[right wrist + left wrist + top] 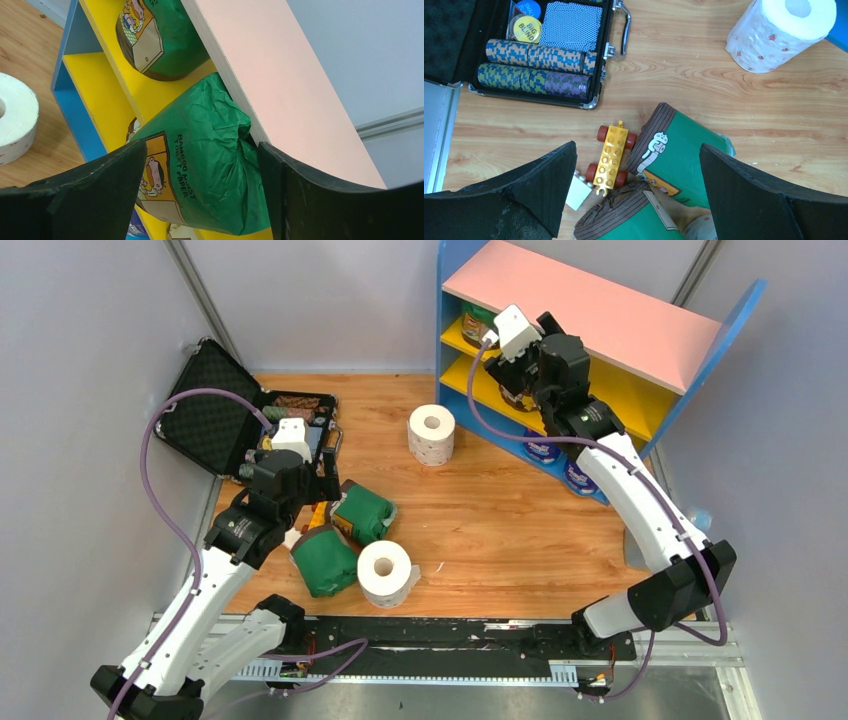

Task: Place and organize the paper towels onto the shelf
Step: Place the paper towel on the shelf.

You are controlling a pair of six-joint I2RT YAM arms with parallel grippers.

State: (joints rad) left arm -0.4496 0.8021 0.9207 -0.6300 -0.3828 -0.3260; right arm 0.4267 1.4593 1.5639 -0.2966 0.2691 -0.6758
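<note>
Evidently one green roll [215,125] lies on the shelf [107,75], with the jaws of the right gripper [201,150] straddling it (gripping or clear, I cannot tell). It looks soft, light and crinkly, so I would squeeze it gently mid-body. The left gripper [638,147], jaws spread wide, hovers over two green rolls [679,160] on the table [724,110].

Crinkly-wrapped roll [215,150]; smooth, wood-grain table [520,525]

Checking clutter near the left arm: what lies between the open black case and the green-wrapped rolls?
A small yellow toy car with red wheels lies on the bare wood between the case and the nearest green-wrapped roll, clearest in the left wrist view.
</note>
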